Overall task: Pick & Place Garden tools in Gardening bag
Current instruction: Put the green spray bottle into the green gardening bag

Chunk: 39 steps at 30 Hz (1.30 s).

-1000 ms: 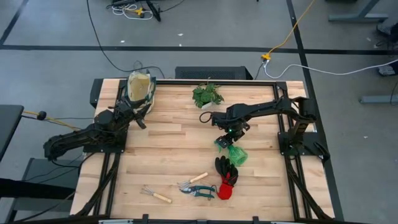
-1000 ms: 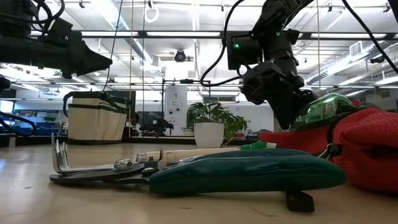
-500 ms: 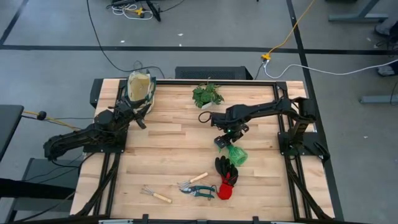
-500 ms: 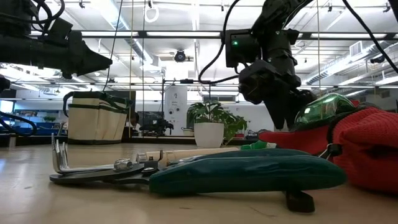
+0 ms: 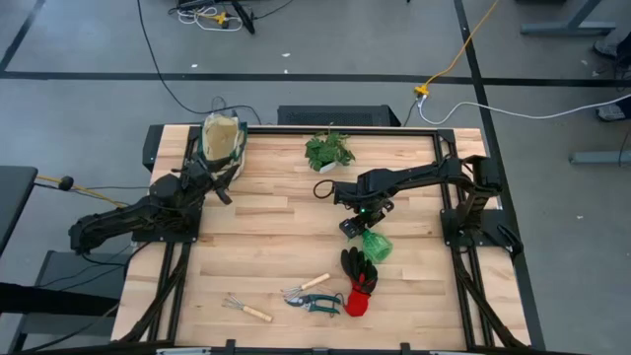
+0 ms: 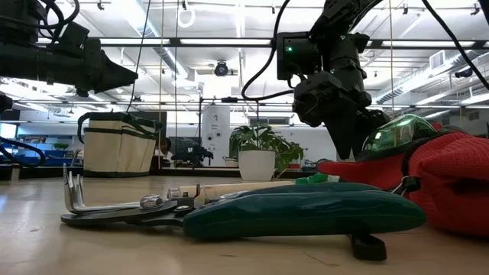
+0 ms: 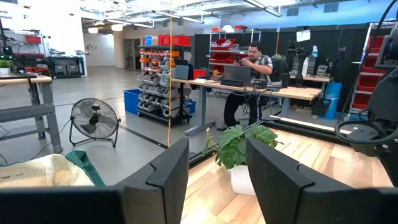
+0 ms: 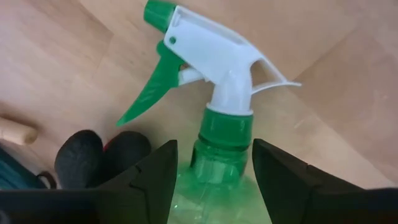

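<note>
The green spray bottle (image 5: 376, 244) lies on its side on the table, its white trigger head (image 8: 217, 56) toward my right gripper (image 5: 353, 226). That gripper is open just above it, one finger on each side of the bottle's neck and shoulder (image 8: 225, 140). Whether they touch it I cannot tell. The black-and-red gloves (image 5: 359, 282), the teal-handled shears (image 5: 317, 302), a wooden-handled tool (image 5: 314, 283) and the small rake (image 5: 246, 311) lie toward the near edge. The beige bag (image 5: 222, 138) stands at the far left. My left gripper (image 5: 225, 193) hovers open and empty beside it.
A potted plant in a white pot (image 5: 328, 151) stands at the far middle of the table. Bare wood lies between the bag and the tools. A person sits at a desk (image 7: 252, 62) in the room beyond the table.
My right gripper has shifted a little toward the table's left above the spray bottle. The bottle and the other tools lie as before.
</note>
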Motion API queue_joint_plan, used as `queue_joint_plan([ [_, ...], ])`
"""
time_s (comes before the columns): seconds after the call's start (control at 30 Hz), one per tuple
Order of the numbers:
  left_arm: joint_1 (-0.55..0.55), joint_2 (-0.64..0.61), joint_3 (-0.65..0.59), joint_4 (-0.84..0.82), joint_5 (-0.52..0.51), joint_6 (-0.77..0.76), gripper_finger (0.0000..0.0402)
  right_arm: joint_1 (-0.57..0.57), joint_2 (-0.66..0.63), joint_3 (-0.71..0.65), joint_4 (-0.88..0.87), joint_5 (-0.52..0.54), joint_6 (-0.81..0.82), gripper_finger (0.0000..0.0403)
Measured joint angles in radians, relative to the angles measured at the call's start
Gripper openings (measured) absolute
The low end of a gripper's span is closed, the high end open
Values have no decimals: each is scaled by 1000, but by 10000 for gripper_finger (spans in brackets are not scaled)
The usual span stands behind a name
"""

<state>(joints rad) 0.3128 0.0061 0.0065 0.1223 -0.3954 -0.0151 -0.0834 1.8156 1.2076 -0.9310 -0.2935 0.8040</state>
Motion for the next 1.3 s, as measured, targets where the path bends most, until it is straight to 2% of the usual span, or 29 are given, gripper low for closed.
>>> queue_joint_plan([
  [0.8, 0, 0, 0, 0, 0, 0, 167, 3, 0, 0, -1, 16, 4, 210],
  [1.3, 0, 0, 0, -1, 0, 0, 167, 16, 129, 0, 17, -23, -17, 210],
])
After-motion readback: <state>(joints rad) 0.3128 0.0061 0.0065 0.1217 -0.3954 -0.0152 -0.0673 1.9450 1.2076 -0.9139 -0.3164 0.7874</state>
